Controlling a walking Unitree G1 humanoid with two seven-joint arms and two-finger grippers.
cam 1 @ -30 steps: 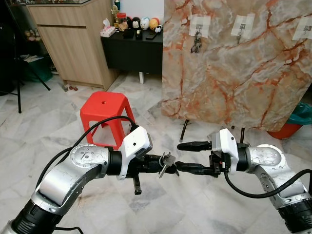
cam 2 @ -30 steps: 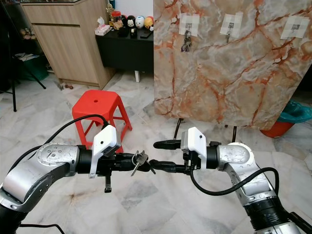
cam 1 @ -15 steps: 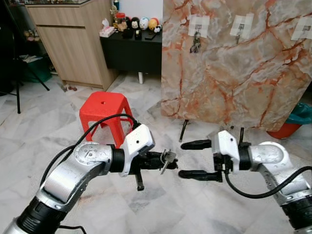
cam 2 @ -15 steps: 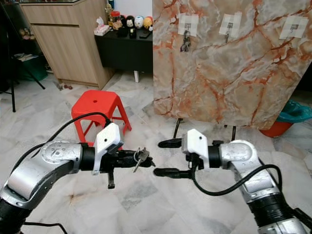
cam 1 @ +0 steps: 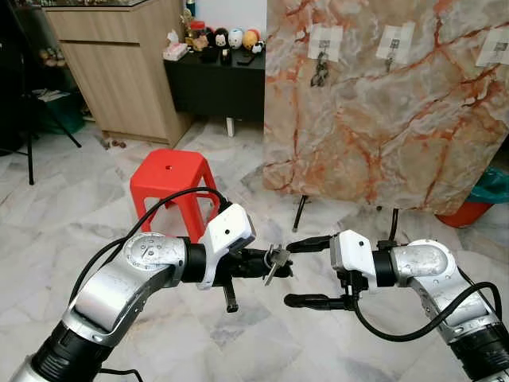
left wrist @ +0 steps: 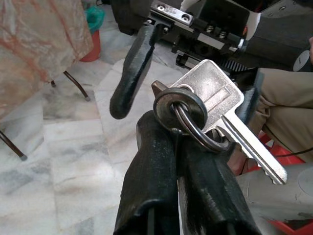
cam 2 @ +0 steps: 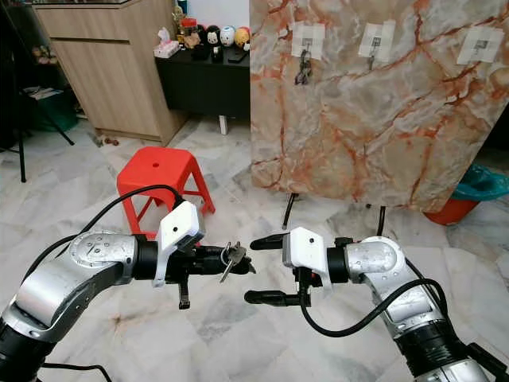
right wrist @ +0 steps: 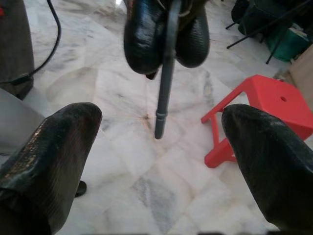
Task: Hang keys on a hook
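Note:
A bunch of silver keys (cam 1: 274, 259) on a ring hangs from my left gripper (cam 1: 269, 261), which is shut on the ring at waist height over the floor. In the left wrist view the largest key (left wrist: 215, 105) sticks out past the pinched ring. My right gripper (cam 1: 298, 272) is open and faces the keys from the right, one finger (cam 1: 306, 243) above and one below their level, not touching them. The marble board (cam 1: 382, 135) behind carries three hooks: the left hook (cam 1: 322, 54) holds another key bunch (cam 1: 319, 73), the middle hook (cam 1: 393, 49) holds a small key.
A red plastic stool (cam 1: 171, 179) stands just behind my left arm. A wooden cabinet (cam 1: 119, 64) and a black sideboard (cam 1: 215, 79) with figurines lie at the back left. An orange basin (cam 1: 465, 213) sits at the board's right foot. Someone's beige trouser leg (left wrist: 288, 112) is nearby.
My right gripper has moved down a little beside the keys, still open, so its fingertips now bracket them. The left gripper keeps its hold on the keys and has hardly moved.

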